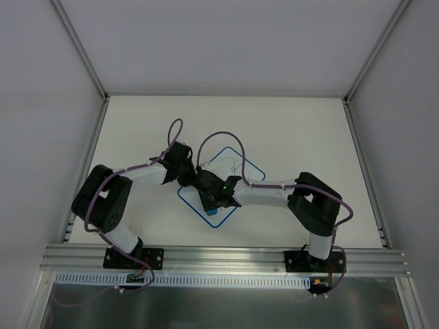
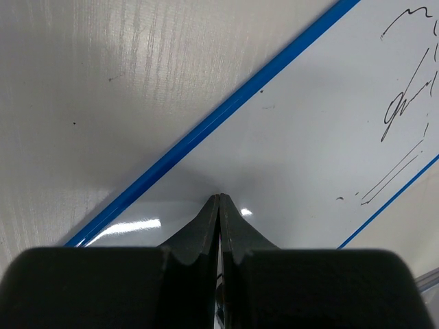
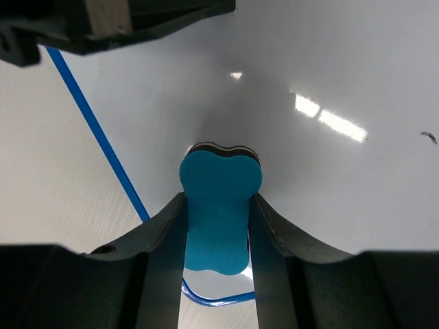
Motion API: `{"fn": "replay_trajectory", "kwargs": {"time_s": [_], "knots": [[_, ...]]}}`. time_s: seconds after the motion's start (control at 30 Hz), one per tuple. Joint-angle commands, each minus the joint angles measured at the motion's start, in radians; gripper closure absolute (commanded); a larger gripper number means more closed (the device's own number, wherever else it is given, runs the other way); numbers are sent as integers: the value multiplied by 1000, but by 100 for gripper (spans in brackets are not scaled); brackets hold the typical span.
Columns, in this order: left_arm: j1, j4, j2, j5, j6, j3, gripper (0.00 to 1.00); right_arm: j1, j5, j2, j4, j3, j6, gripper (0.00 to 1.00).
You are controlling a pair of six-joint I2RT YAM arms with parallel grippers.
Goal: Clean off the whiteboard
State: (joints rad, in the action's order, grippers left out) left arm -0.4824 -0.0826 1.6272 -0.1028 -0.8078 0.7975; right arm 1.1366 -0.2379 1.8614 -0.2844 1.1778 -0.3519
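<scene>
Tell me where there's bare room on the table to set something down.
Bare white table lies between the blue-bordered white whiteboard and the back wall, and right of the board. Crowded at centre: the black left gripper and right gripper meet over the board's left side.

Overhead view looking down, wrist views close (sharing whiteboard (image 2: 309,123))

No legible txt, brand, nos. or labels anywhere. Only writing: dark pen scribbles (image 2: 401,103) on the whiteboard (image 2: 309,157). Left wrist view shows a loopy squiggle, a wavy stroke at the top edge and two thin parallel slanted lines near the blue border; none reads as letters or digits. In the top view they're too small to read. Right wrist view shows one tiny dark fleck (image 3: 429,137) on the board, not a character.
</scene>
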Motion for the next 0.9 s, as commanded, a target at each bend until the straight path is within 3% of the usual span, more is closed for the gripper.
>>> {"fn": "replay_trajectory", "kwargs": {"time_s": [0.0,0.27,0.43,0.87], "knots": [[4,-192,88,80,52,-64,100,-29,-23,-40,-122,-70,-25,100],[5,-194,91,74,58,-64,100,-175,-54,-140,-122,-228,-97,100],[5,-192,89,69,59,-64,100,-207,-38,-134,-121,-228,-96,100],[7,-192,83,66,64,-64,100,5,8,19,-141,3,22,100]]}}
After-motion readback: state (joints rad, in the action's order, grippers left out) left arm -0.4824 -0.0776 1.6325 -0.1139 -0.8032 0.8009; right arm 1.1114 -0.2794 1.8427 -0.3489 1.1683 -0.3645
